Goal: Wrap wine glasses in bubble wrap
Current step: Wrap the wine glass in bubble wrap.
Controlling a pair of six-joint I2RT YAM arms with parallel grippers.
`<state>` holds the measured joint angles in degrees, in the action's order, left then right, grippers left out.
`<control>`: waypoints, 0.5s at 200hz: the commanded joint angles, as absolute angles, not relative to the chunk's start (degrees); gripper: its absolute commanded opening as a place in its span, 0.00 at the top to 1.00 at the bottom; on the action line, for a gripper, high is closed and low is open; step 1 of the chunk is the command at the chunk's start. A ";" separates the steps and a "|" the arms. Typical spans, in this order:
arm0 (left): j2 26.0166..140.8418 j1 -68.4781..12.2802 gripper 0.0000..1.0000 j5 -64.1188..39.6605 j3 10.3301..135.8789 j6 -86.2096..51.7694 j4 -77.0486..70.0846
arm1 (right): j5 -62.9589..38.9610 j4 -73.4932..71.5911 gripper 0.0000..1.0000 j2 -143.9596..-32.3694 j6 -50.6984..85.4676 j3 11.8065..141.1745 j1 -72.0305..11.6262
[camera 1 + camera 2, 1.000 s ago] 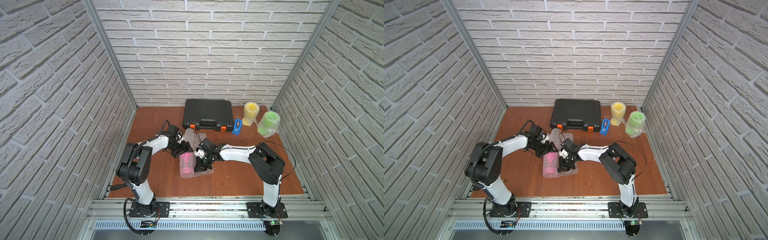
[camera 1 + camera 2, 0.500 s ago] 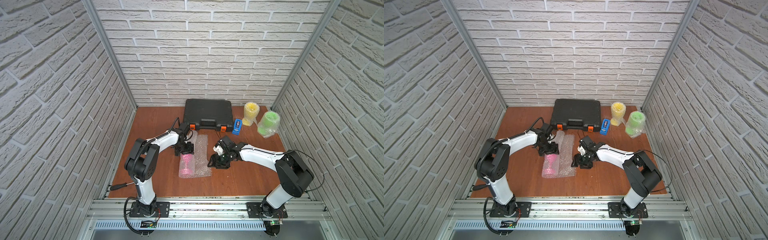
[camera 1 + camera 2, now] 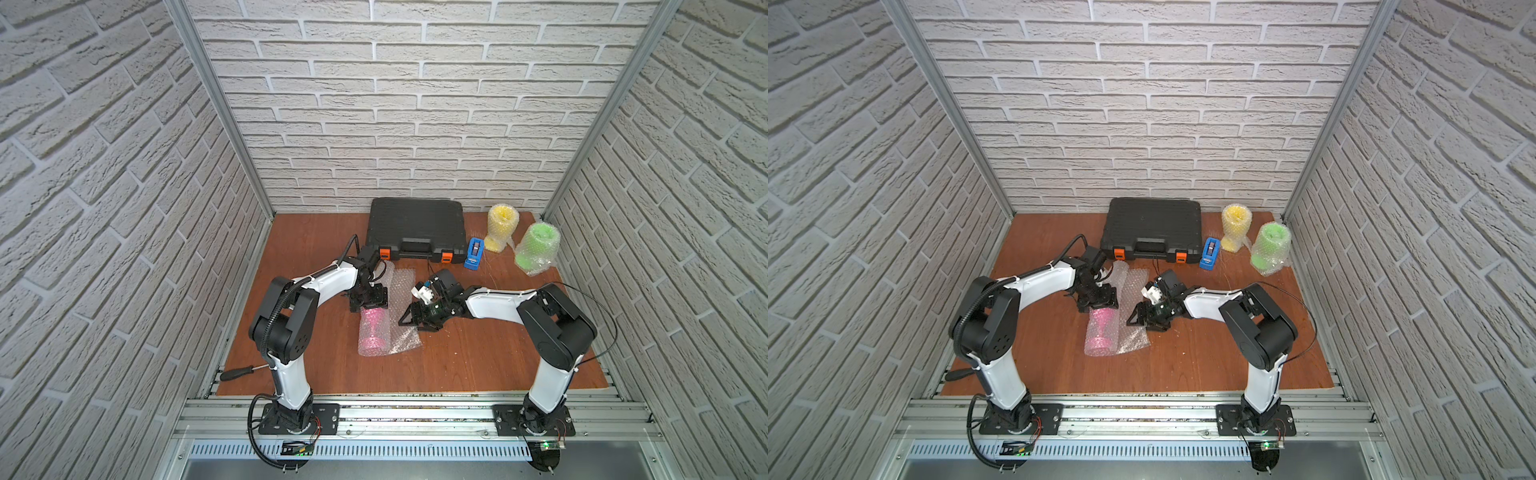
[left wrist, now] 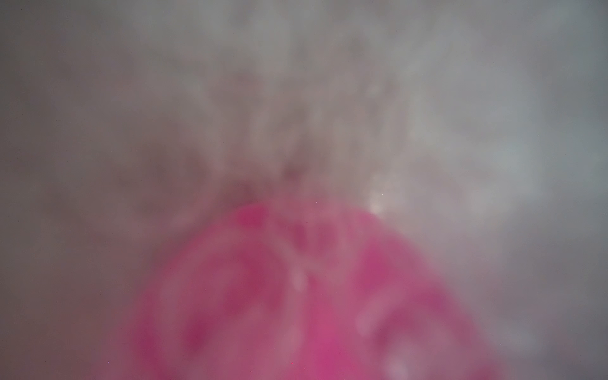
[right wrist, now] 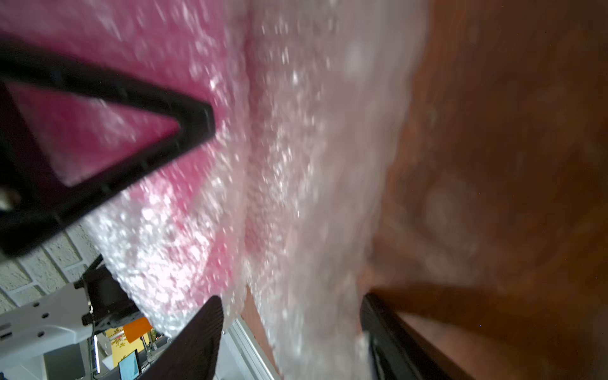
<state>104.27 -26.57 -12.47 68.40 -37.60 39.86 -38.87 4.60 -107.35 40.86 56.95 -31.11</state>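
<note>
A pink wine glass (image 3: 374, 332) (image 3: 1102, 328) lies on its side at mid-table, rolled in one edge of a bubble wrap (image 3: 405, 316) sheet that spreads flat to its right. My left gripper (image 3: 369, 301) (image 3: 1098, 301) sits at the glass's far end. Its wrist view is a pink blur (image 4: 322, 312), so its jaws do not show. My right gripper (image 3: 411, 322) (image 5: 292, 339) is open, its fingers (image 5: 197, 339) on either side of the bubble wrap's (image 5: 312, 164) right edge. Yellow (image 3: 502, 226) and green (image 3: 536, 249) wine glasses stand wrapped at the back right.
A black tool case (image 3: 415, 228) lies against the back wall, with a blue tape dispenser (image 3: 473, 253) beside it. A screwdriver (image 3: 237, 372) lies at the table's front left edge. Bare wooden table (image 3: 478, 365) stretches in front of the right arm.
My right gripper opened, let go of the wrap over the pink glass, swung right, then came back to the sheet's right edge. The flap now lies flat. My left gripper shifted slightly.
</note>
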 commanded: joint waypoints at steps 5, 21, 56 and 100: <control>105.26 -26.54 0.24 -10.99 67.60 -38.84 43.05 | -39.38 2.58 0.38 -110.28 38.90 58.63 -29.71; 105.26 -26.49 0.24 -11.25 67.50 -38.83 42.63 | -38.63 3.59 0.40 -109.32 37.31 57.34 -29.62; 104.81 -26.54 0.25 -11.08 66.80 -39.44 42.08 | -45.38 2.66 0.59 -107.28 38.03 52.80 -29.81; 104.65 -26.54 0.30 -11.00 66.14 -40.99 40.72 | -38.72 7.79 0.91 -100.66 39.94 51.00 -30.91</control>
